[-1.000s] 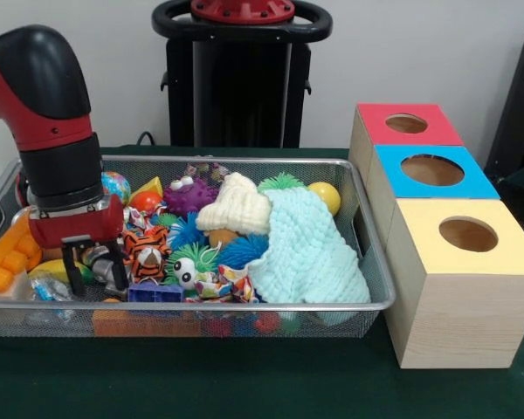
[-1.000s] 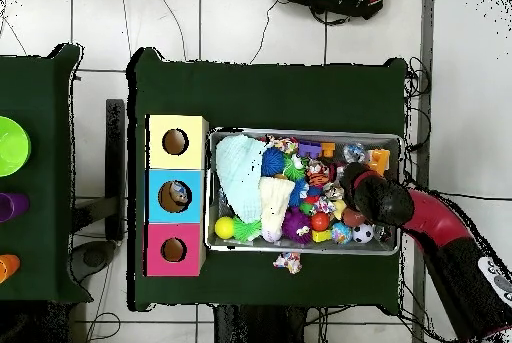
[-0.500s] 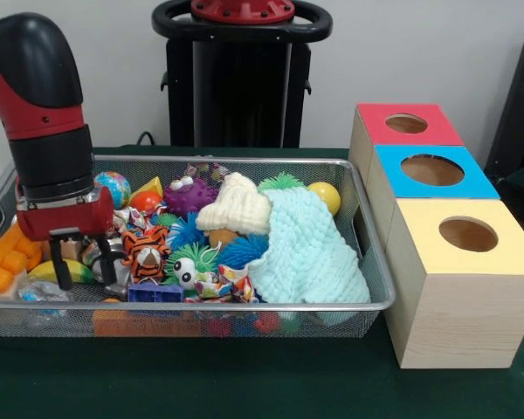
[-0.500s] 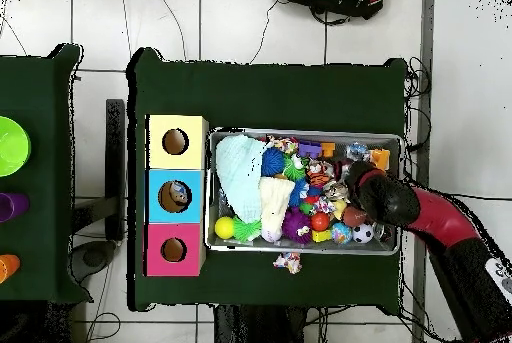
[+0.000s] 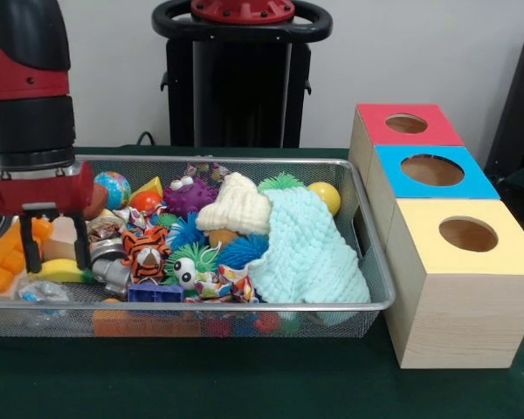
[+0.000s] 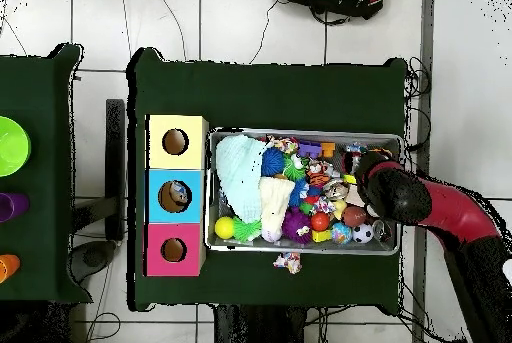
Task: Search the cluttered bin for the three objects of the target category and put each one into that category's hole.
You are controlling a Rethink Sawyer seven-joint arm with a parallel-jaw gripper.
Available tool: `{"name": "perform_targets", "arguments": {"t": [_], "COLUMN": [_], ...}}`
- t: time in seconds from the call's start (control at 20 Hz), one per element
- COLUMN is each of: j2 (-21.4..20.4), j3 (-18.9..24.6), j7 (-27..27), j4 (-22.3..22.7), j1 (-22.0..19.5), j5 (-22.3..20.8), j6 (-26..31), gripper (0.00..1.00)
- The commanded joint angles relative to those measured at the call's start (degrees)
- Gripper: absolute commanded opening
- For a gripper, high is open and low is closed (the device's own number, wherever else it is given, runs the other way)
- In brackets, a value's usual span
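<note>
The end effector (image 5: 56, 253) hung with its two dark fingers (image 5: 29, 255) spread wide and nothing between them, poised over the end of the wire bin (image 5: 244, 307) farthest from the boxes. In the front view its tips stood just above a yellow banana-shaped toy (image 5: 59, 271), with orange plastic blocks (image 5: 4, 262) just beside it toward the bin's end wall.

Close by in the bin lay a silver metal piece (image 5: 113, 272), a striped tiger toy (image 5: 146, 251), a blue block (image 5: 155, 292) and a green fuzzy toy with googly eyes (image 5: 190, 264). Farther along were a small globe ball (image 5: 115, 187), a red ball (image 5: 145, 202), a purple spiky toy (image 5: 190, 194), a cream knit hat (image 5: 237, 206) and a pale mint knit cloth (image 5: 306, 249) draped over the end of the bin nearest the boxes, with a yellow ball (image 5: 326, 196) behind it.

Beside that end of the bin, on the green counter (image 5: 244, 388), stood a row of three wooden boxes, each with a round hole on top: a yellow-topped box (image 5: 458, 279), a blue-topped box (image 5: 431, 171) and a red-topped box (image 5: 405, 124).

In the overhead view, a small patterned object (image 6: 288, 262) lay on the counter outside the bin, by its long side.
</note>
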Motion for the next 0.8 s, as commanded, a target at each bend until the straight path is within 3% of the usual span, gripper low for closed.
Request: {"name": "perform_targets", "arguments": {"t": [0.05,0.55,0.8], "j2": [-2.2,3.1,4.9], "j3": [0.3,0.9,-0.5], "j7": [1.1,-0.3,-2.0], "j4": [1.8,0.2,-3.3], "j1": [2.5,0.8,1.8], "j5": [0.1,-2.2,-7.3], "j6": [4.7,-0.5,-5.7], "gripper": [1.0,1.0,1.0]}}
